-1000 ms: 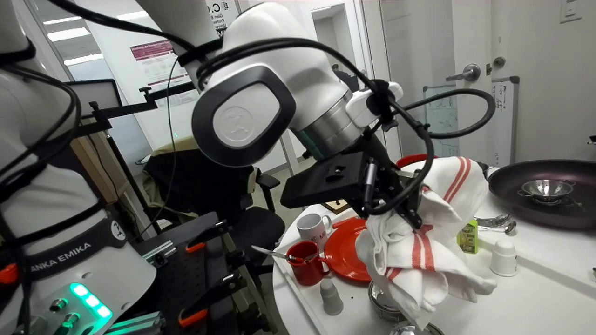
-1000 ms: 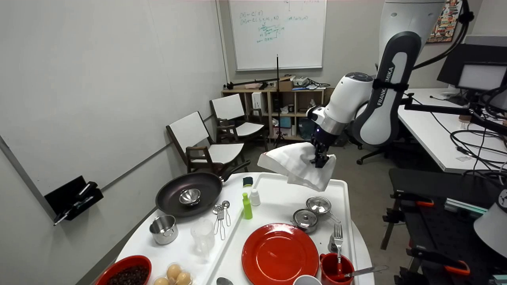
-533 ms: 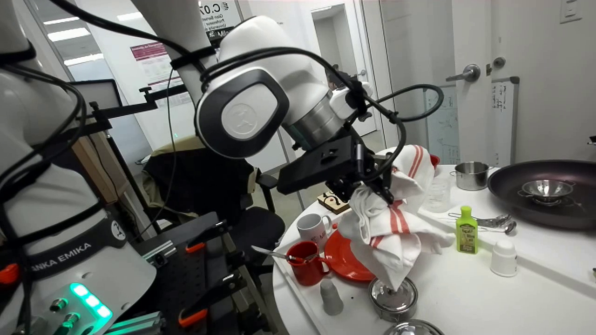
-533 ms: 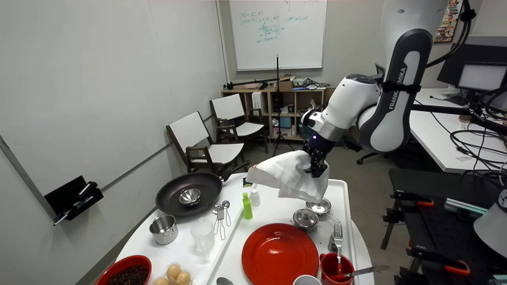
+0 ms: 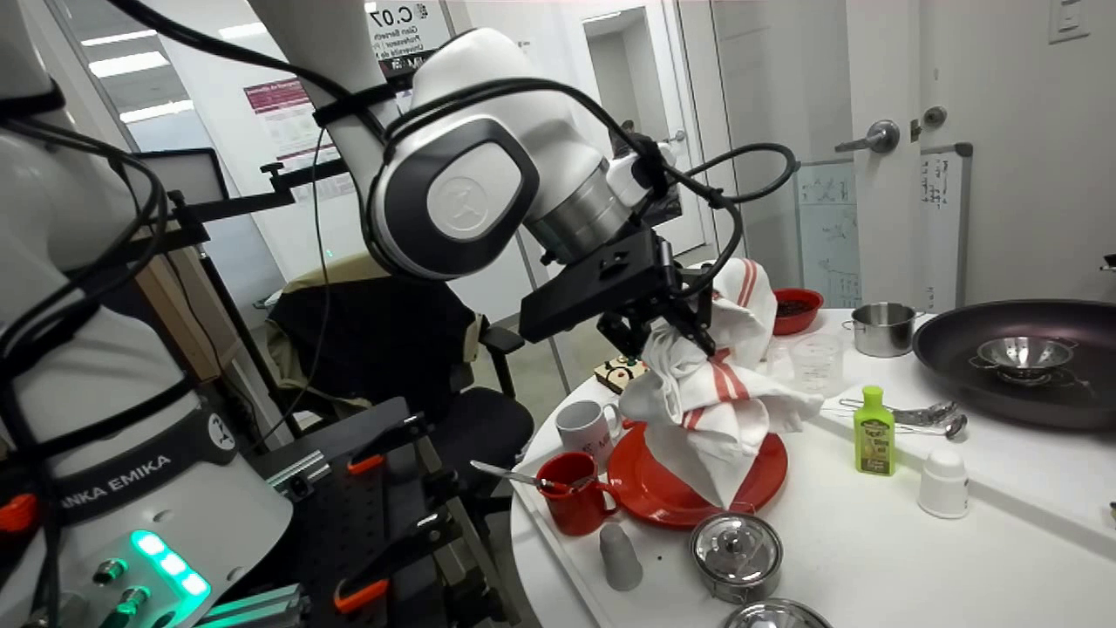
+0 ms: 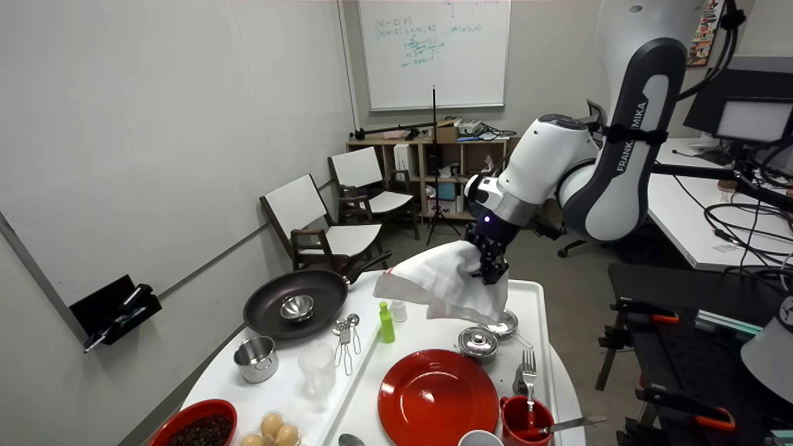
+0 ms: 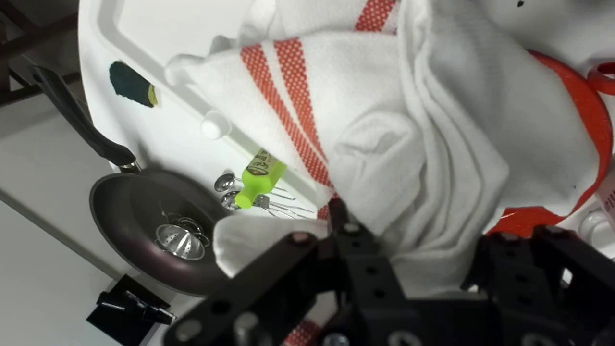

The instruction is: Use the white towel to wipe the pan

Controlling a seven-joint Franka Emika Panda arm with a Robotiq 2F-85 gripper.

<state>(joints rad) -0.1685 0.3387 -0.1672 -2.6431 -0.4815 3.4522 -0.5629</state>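
Desk [image 6: 279, 393], white. Dark pan [image 6: 266, 302], resting on the desk. White towel [image 6: 443, 282] with red stripes, hanging in folds above the desk, apart from the pan. Tool [image 7: 413, 235], clamped on bunched towel between partly spread fingers [image 7: 370, 269]. Small metal strainer [image 6: 297, 306], inside the pan.

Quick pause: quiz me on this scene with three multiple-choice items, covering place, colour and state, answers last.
1. Where is the colander?
A) on the plate
B) inside the pan
C) in the red mug

2. What colour is the bottle?
A) green
B) blue
C) orange

3. The towel is:
A) spread in the pan
B) folded flat
C) bunched in the fingers

1 B, sitting there in both exterior views; 2 A, as all three views show; 3 C, gathered between them in the wrist view.
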